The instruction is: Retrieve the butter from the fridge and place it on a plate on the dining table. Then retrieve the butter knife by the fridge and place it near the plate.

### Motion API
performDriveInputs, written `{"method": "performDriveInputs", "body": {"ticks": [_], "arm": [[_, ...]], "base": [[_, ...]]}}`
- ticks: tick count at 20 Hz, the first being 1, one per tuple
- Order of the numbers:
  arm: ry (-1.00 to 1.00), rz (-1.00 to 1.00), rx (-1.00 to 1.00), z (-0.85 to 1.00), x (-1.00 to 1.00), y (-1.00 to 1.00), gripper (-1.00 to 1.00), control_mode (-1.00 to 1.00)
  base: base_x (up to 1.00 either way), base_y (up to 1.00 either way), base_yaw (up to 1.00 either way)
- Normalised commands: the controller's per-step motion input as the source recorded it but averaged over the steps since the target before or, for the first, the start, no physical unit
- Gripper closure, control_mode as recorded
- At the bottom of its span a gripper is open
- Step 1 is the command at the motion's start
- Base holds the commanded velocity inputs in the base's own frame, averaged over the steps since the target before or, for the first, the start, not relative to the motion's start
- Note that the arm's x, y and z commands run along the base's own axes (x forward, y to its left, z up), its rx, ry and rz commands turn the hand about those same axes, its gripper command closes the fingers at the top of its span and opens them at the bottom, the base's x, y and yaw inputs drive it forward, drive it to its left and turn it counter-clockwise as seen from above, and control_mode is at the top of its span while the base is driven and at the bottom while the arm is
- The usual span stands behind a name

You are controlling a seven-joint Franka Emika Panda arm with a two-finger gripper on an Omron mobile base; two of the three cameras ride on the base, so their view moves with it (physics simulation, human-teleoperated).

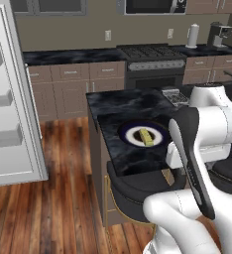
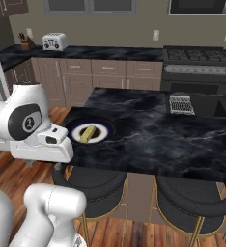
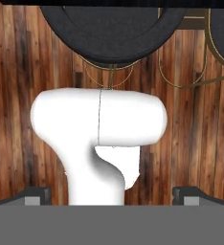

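The butter (image 1: 146, 135) lies on the plate (image 1: 160, 130) at the dining table (image 1: 118, 106) edge, a dark stool (image 1: 133, 191) tucked just below. Beyond the plate sits a small metal rack (image 2: 181, 104). The gripper (image 3: 112, 194) points at the wood floor, fingers spread wide, holding nothing.

Evenly and softly lit, rendered, with no single light source apparent. Faint sheen across the dining table (image 2: 182, 135), the plate's dark centre showing around the butter (image 2: 88, 133). Coarse and slightly blurred throughout, floorboards (image 3: 18, 72) beyond the spread jaws streaked, edges undistorted.

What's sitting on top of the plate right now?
The butter, a yellow stick, lies on the dark centre of the plate on the dining table. The plate surface beneath the butter is covered.
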Motion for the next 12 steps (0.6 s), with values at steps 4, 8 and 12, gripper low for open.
{"method": "performDriveInputs", "body": {"ticks": [4, 8, 12], "arm": [[0.0, 0.0, 0.0, 0.0, 0.0, 0.0, -1.0, -1.0], [0.0, 0.0, 0.0, 0.0, -0.17, 0.0, -1.0, -1.0], [0.0, 0.0, 0.0, 0.0, 0.0, 0.0, -1.0, 1.0]], "base": [[0.0, 0.0, 0.0], [0.0, 0.0, 0.0], [-0.75, -0.28, -0.09]]}}
